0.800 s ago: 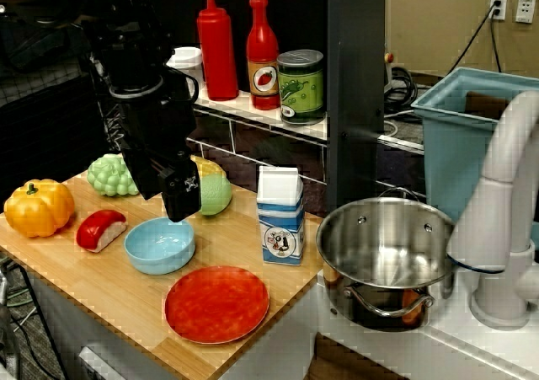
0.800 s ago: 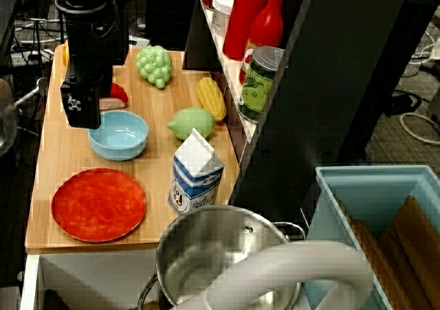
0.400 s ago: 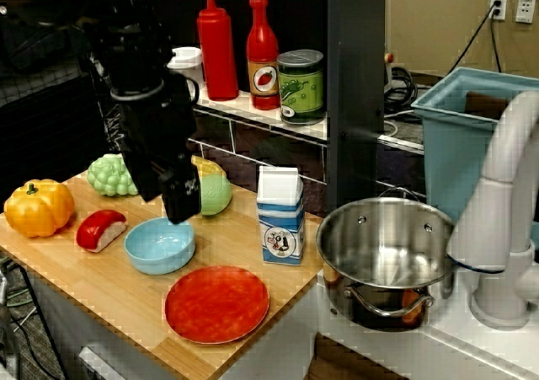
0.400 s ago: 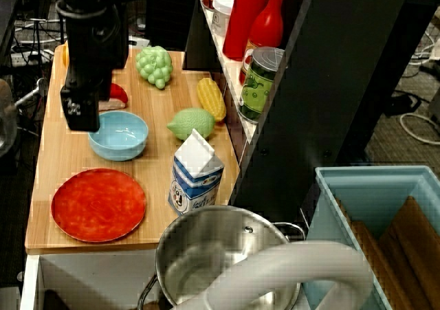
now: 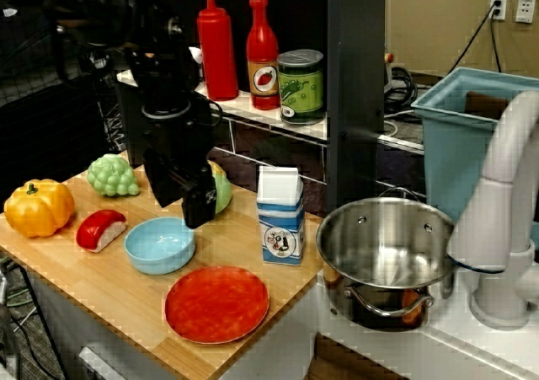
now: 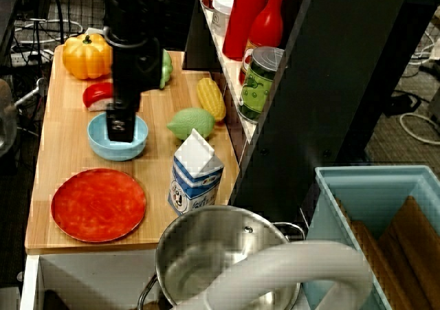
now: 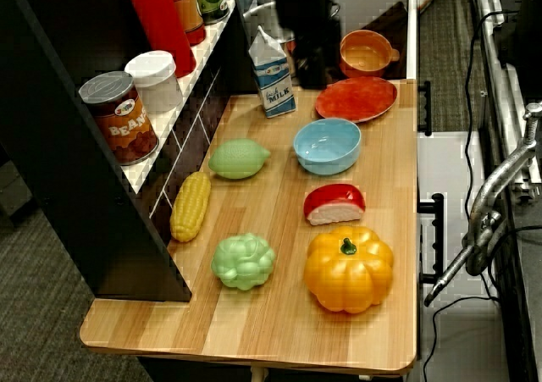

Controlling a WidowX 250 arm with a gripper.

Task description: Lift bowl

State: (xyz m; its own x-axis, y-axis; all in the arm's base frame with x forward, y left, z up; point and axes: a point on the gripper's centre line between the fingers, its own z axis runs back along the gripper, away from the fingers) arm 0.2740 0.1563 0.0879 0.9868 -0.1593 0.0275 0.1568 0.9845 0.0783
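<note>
A toy pumpkin and a red-and-white toy piece sit at the left of the wooden counter, with the light-blue bowl resting flat just beside them, not yet lifted. The black gripper hangs directly over the bowl's far rim; in the overhead-side view its tip overlaps the bowl, so the coming move appears to be a short descent. Its fingers are parted. The red plate lies near the bowl on the counter-edge side, the milk carton stands to the right, apart. The steel pot sits beyond the counter, leaving open room above.
</note>
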